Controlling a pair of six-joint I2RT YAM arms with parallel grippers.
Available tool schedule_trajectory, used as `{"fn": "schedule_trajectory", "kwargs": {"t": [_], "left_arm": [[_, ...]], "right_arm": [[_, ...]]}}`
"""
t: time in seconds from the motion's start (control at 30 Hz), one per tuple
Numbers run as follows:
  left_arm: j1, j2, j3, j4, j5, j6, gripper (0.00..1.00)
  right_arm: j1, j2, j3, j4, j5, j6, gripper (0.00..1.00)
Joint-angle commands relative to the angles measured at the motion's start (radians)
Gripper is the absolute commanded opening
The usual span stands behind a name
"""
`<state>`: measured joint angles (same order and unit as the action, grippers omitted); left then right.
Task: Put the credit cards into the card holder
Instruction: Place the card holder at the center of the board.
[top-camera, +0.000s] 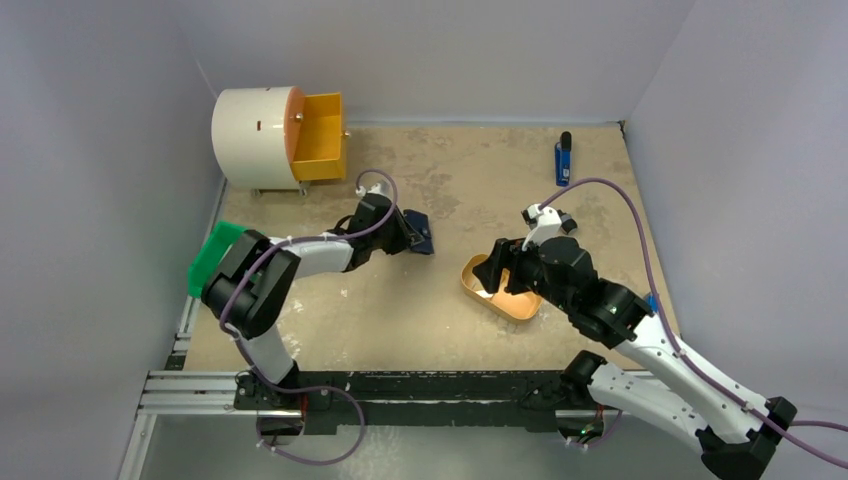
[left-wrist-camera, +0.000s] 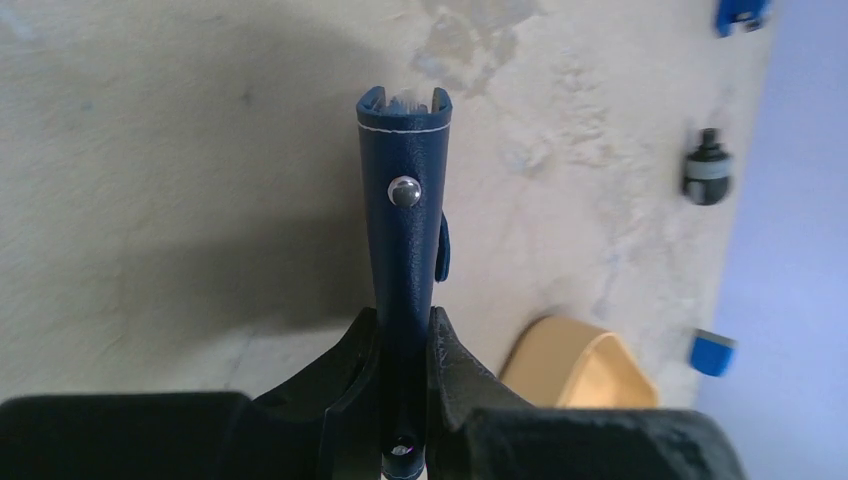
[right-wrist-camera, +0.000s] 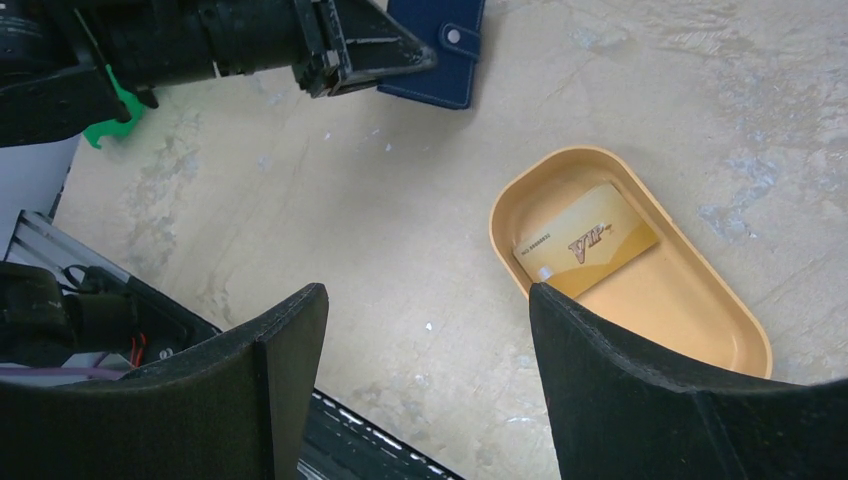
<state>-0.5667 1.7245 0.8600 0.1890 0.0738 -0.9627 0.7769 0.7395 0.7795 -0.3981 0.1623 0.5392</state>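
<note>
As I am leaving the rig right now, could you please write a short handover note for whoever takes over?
Left gripper: shut on the navy-blue folding card holder, seen edge-on between its fingers.
Right gripper: open, holding nothing, above the orange oval plastic tray.
Cards: one gold rectangular credit card lies in the tray; no others are visible.
Done: holder grasped.
Left: pick up the card and slide it into the holder.

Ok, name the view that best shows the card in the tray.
Right wrist: the gold card lies in plain sight in the tray. Top view: the right gripper hides it. Left wrist: only the tray shows.
</note>
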Motion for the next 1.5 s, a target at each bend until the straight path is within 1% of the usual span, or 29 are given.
{"fn": "schedule_trajectory", "kwargs": {"t": [0.0,0.1,0.2,0.33,0.47,0.53,0.73,0.97,1.17,1.47], "left_arm": [[0.036,0.034,0.009,0.325,0.163,-0.153,0.00],[0.052,0.094,0.035,0.339,0.179,-0.170,0.00],[0.053,0.153,0.074,0.312,0.173,-0.163,0.00],[0.053,0.201,0.090,0.279,0.154,-0.153,0.00],[0.053,0.206,0.087,0.238,0.137,-0.126,0.17],[0.053,0.198,0.088,0.204,0.120,-0.102,0.23],[0.053,0.168,0.089,0.119,0.071,-0.058,0.32],[0.053,0.150,0.096,0.034,0.009,-0.023,0.37],[0.053,0.116,0.098,-0.021,-0.066,0.011,0.44],[0.052,0.111,0.111,-0.066,-0.071,0.038,0.44]], "right_arm": [[0.000,-0.006,-0.008,0.036,-0.011,0.016,0.75],[0.001,-0.002,-0.006,0.036,-0.017,0.017,0.76],[0.001,0.000,-0.002,0.034,-0.015,0.019,0.76],[0.000,0.000,0.004,0.024,-0.013,0.021,0.75],[0.002,0.001,0.001,0.019,-0.008,0.018,0.76],[0.001,0.004,0.003,0.019,-0.004,0.016,0.76],[0.000,0.015,0.016,0.022,-0.001,0.008,0.76],[0.000,0.005,0.008,0.018,-0.001,0.013,0.76],[0.000,0.002,-0.002,0.015,0.011,0.013,0.76],[0.000,0.012,-0.011,0.025,0.013,0.015,0.76]]}}
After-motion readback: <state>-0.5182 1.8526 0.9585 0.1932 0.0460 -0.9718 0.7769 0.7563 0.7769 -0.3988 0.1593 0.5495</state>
